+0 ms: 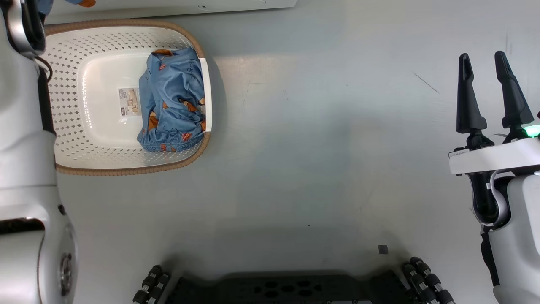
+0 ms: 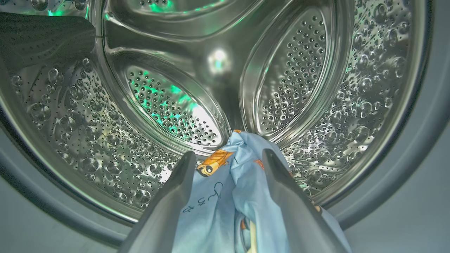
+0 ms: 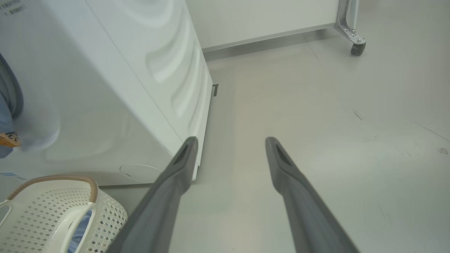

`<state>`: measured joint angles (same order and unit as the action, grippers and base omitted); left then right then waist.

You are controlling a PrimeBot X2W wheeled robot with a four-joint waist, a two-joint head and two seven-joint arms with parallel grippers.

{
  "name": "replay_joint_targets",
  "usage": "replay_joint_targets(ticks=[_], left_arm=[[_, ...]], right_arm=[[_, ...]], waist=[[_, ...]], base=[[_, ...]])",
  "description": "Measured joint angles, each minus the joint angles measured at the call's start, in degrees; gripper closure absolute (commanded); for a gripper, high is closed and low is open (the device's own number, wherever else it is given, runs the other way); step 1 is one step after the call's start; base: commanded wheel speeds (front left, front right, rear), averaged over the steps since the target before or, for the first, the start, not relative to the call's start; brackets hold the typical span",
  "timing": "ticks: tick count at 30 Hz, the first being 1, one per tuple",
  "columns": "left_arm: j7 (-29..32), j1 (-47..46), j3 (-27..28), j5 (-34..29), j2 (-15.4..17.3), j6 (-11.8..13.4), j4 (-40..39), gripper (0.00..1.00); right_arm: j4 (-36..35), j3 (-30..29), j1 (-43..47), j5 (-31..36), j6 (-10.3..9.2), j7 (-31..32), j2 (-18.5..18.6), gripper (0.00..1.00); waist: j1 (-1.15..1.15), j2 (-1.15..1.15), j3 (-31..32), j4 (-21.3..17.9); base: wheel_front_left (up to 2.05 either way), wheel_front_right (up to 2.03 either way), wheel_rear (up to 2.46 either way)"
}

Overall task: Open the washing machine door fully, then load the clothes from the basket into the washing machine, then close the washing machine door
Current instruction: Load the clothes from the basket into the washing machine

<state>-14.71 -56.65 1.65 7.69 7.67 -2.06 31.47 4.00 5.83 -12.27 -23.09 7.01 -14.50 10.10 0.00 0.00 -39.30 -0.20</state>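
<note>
My left gripper (image 2: 228, 154) reaches inside the steel perforated drum (image 2: 168, 109) of the washing machine (image 3: 105, 88). Its fingers stand wide apart, and a light-blue garment (image 2: 225, 200) with orange figures lies loosely between them. More of the clothes (image 1: 173, 101) lie bunched at the right end of the cream basket (image 1: 126, 171), on the floor in front of the machine. A bit of blue cloth (image 3: 5, 123) hangs at the machine's opening. My right gripper (image 1: 483, 59) hovers open and empty over bare floor, far right of the basket. The washing machine door is out of view.
My pale left forearm (image 1: 25, 147) runs up the left edge of the head view, beside the basket. My dark wheeled base (image 1: 287, 291) sits at the bottom. A white panel on a caster leg (image 3: 357, 47) stands behind the machine. Grey floor lies to the right.
</note>
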Motion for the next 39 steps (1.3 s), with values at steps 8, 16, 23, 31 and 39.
replay_joint_targets(ticks=[8, 16, 23, 31, 39], left_arm=[[0.0, 7.5, 1.1, 0.8, -1.7, 0.1, -5.2, 0.00], [0.0, 16.2, 2.6, 1.6, -3.3, 0.4, -9.5, 0.00], [0.0, 23.9, 3.3, 1.8, -4.7, 0.6, -12.1, 0.00], [0.0, 29.1, 3.6, 2.5, -5.2, 0.6, -15.6, 0.00], [0.0, 33.9, 3.7, 2.5, -5.4, 0.7, -17.4, 0.00]], right_arm=[[-0.1, -0.4, 0.0, 0.1, 0.00, 0.0, 0.2, 0.00], [-0.5, -0.5, 0.1, 1.1, 0.00, 0.0, 0.5, 0.00], [-0.6, -1.0, 0.1, 1.1, 0.00, 0.0, 0.5, 0.00], [-0.6, -1.2, 0.1, 1.1, 0.00, 0.0, 0.6, 0.00], [-0.6, -1.2, 0.2, 1.1, 0.00, 0.0, 0.7, 0.00]], waist=[[0.00, 0.00, 0.3, 0.5], [0.00, 0.00, 0.4, 0.9], [0.00, 0.00, 0.5, 1.1], [0.00, 0.00, 0.5, 1.5], [0.00, 0.00, 0.5, 1.7]], base=[[0.00, 0.00, 0.00], [0.00, 0.00, 0.00], [0.00, 0.00, 0.00], [0.00, 0.00, 0.00], [0.00, 0.00, 0.00]])
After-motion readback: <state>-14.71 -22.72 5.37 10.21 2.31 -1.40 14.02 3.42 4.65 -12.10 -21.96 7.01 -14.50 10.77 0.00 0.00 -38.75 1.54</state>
